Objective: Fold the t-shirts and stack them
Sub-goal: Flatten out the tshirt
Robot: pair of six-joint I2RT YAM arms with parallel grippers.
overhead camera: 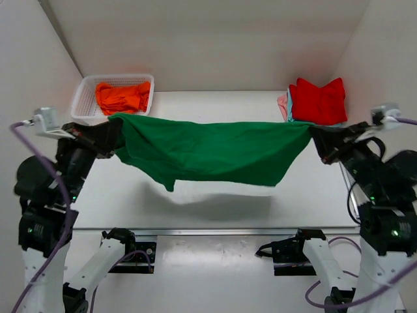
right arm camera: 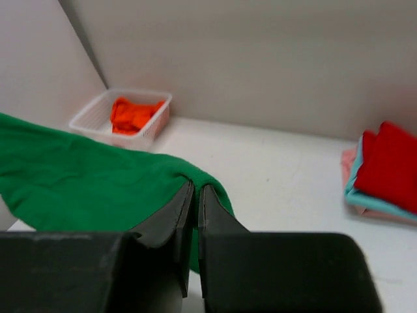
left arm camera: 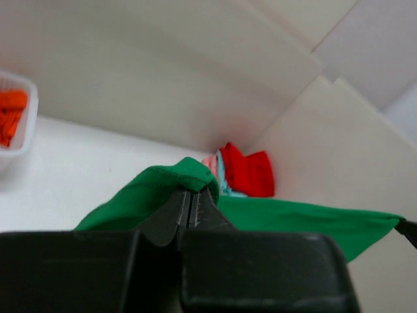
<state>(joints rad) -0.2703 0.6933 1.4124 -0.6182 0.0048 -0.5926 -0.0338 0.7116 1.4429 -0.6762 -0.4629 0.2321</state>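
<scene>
As grippers (overhead camera: 115, 134) (overhead camera: 313, 134) pinch it, green t-shirt (overhead camera: 208, 155) sags.

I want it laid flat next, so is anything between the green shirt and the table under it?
Nothing visible. The green t-shirt hangs between the left tool and right tool over bare table; basket and red-topped stack sit beyond it in the far corners.
</scene>
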